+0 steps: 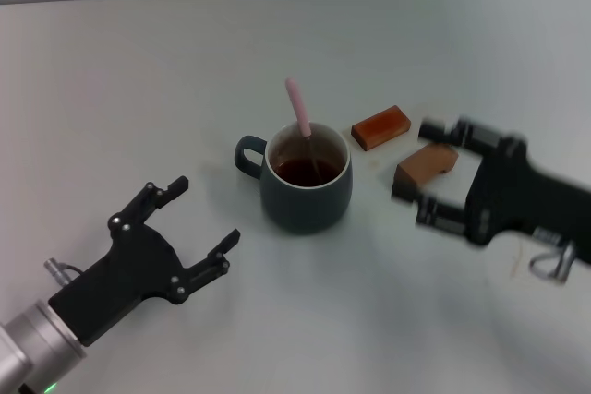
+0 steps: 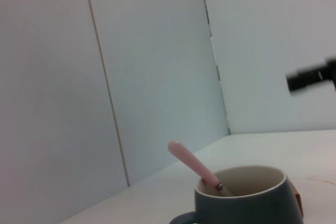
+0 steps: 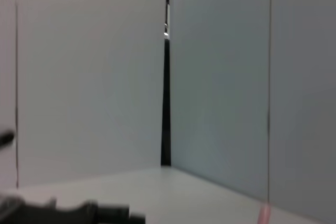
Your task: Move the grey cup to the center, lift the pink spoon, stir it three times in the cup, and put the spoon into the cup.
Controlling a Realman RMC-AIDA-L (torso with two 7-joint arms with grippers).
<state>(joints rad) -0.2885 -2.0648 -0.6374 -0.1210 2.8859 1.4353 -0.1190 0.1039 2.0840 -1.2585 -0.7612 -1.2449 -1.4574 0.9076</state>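
Pink spoon in grey cup (brown liquid)

One cup stands near the middle of the bench, with one spoon in it. Two wooden blocks lie toward the right edge: one farther back, one nearer. Two grippers, left and right, both with fingers spread.

Grey-blue cup, brown liquid; pink spoon; brown blocks.

White table carries grey cup and two wooden blocks.
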